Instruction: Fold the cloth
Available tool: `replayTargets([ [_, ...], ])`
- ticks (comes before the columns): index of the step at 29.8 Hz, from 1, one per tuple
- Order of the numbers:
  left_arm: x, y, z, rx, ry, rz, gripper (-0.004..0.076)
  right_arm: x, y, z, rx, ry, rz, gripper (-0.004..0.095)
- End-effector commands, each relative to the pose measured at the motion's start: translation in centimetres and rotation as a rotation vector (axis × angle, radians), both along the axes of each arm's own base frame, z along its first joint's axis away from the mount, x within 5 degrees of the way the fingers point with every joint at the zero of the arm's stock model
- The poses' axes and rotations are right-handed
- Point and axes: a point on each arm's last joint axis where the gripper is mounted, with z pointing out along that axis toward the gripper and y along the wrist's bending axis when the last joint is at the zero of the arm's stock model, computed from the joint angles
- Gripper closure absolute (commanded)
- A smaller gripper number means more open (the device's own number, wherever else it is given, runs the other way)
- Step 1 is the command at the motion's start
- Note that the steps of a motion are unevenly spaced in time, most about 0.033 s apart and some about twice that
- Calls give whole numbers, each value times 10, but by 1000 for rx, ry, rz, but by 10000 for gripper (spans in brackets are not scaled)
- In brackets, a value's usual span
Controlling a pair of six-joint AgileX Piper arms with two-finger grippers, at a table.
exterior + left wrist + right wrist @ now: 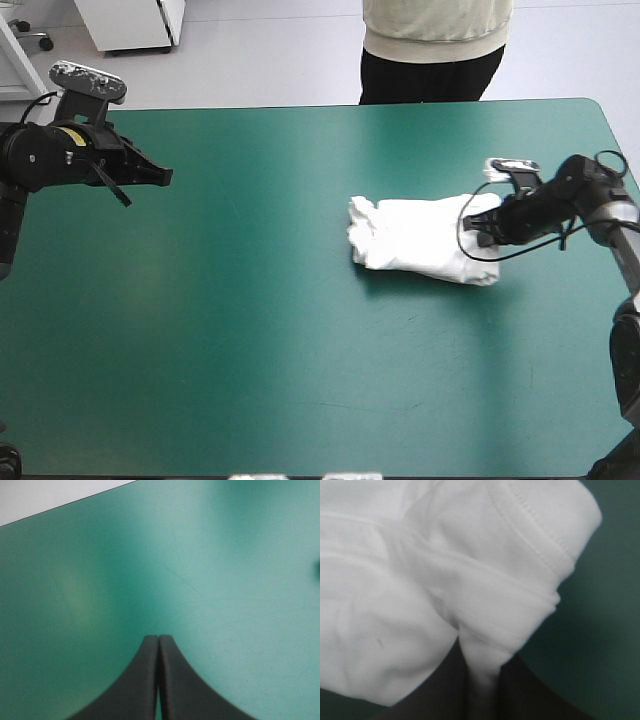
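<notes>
The table with its teal-green cover fills most of the high view, and its surface is bare around the cloth. The T-shirt lies on the right half of the table, about midway between the near and far edges and closer to the centre than to the right edge. It is a white, folded, roughly oblong bundle with a rumpled end facing the table's middle.

The right gripper is at the bundle's right end. In the right wrist view its black fingers are all but together, pinching a narrow fold of the T-shirt between them. A stitched hem curves across the cloth just ahead of the gripper, with teal-green cover showing beside it.

The left gripper is over the table's far left part, well apart from the T-shirt. In the left wrist view its fingers are pressed together into one pointed arch with nothing between them, and only the cover lies ahead of the gripper.
</notes>
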Motion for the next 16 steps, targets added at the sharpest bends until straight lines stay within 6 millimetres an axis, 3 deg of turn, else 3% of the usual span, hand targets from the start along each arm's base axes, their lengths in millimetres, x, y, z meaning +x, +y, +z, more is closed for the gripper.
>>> replayTargets([
  [1, -11, 0, 20, -26, -106, -3, 733, -23, -42, 27, -72, -49, -120, 903],
  [5, -11, 0, 20, -21, -107, -8, 733, -46, -92, 33, -159, -11, -273, 904],
  [8, -11, 0, 20, -21, -107, -8, 733, -58, -116, 39, -210, -14, -363, 905],
  [13, -11, 0, 20, -22, -109, -8, 733, -61, -124, 41, -229, -25, -378, 863],
  [16, -11, 0, 20, -22, -109, -8, 733, -61, -123, 41, -233, -30, -363, 701],
])
